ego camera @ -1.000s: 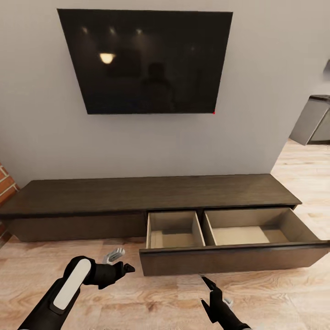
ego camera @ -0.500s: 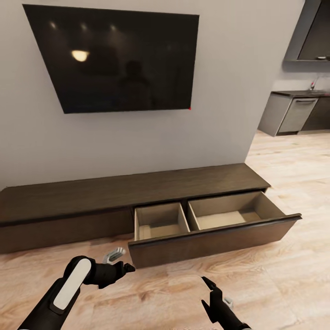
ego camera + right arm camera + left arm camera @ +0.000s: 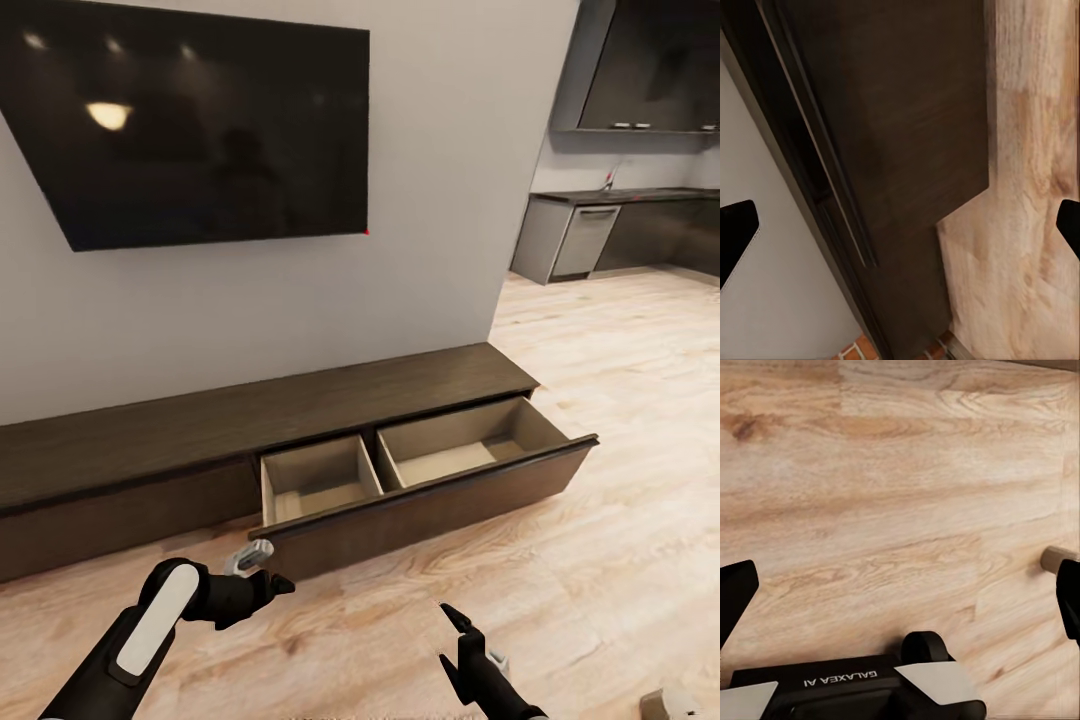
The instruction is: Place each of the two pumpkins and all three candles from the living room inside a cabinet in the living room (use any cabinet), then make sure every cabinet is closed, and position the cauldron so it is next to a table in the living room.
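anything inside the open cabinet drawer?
The drawer shows two beige compartments, both bare where visible. Its raised front panel hides the near strip of each floor, so something small there can't be ruled out.

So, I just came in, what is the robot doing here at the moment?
The robot stands on the pale wood floor in front of the long, low dark-brown wood cabinet under the black wall screen. The cabinet's wide drawer is pulled out, and its two beige compartments look empty. Both arms hang low over the floor: the left gripper and the right gripper are open and hold nothing. No pumpkin or candle has been put inside yet.
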Robot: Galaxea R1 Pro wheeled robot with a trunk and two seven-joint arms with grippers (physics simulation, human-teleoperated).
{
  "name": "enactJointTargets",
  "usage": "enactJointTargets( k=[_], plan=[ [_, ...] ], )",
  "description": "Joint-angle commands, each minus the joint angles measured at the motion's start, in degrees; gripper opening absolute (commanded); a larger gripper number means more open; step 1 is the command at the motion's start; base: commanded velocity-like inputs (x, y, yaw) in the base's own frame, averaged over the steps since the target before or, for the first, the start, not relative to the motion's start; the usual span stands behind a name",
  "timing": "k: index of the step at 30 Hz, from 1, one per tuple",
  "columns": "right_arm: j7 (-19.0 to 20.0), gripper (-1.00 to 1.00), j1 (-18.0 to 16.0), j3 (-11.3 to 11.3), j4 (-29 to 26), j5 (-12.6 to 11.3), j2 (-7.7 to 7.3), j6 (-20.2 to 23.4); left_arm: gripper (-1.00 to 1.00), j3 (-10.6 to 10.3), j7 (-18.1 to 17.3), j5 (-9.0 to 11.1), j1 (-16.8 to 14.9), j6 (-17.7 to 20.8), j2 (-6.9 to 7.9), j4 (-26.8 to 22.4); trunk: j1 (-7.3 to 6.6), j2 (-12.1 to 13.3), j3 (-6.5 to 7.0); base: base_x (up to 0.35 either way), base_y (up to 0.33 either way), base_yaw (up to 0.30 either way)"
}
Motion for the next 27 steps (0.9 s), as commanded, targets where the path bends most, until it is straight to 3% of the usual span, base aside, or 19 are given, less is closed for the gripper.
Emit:
enactJointTargets(
  k=[1, 27],
  plan=[
    [0.14, 1.00, -0.05, 0.38, 0.07, -0.61, 0.00, 0.42, 1.00, -0.11, 0.58, 0.61, -0.01, 0.05, 0.06, -0.07, -0.02, -0.02, -0.08, -0.054, 0.038, -0.266],
    [0.14, 1.00, -0.05, 0.36, 0.09, -0.69, 0.00, 0.42, 1.00, -0.20, 0.58, 0.56, -0.01, 0.06, 0.06, -0.07, -0.02, -0.02, -1.11, -0.015, 0.002, -0.257]
  ],
)
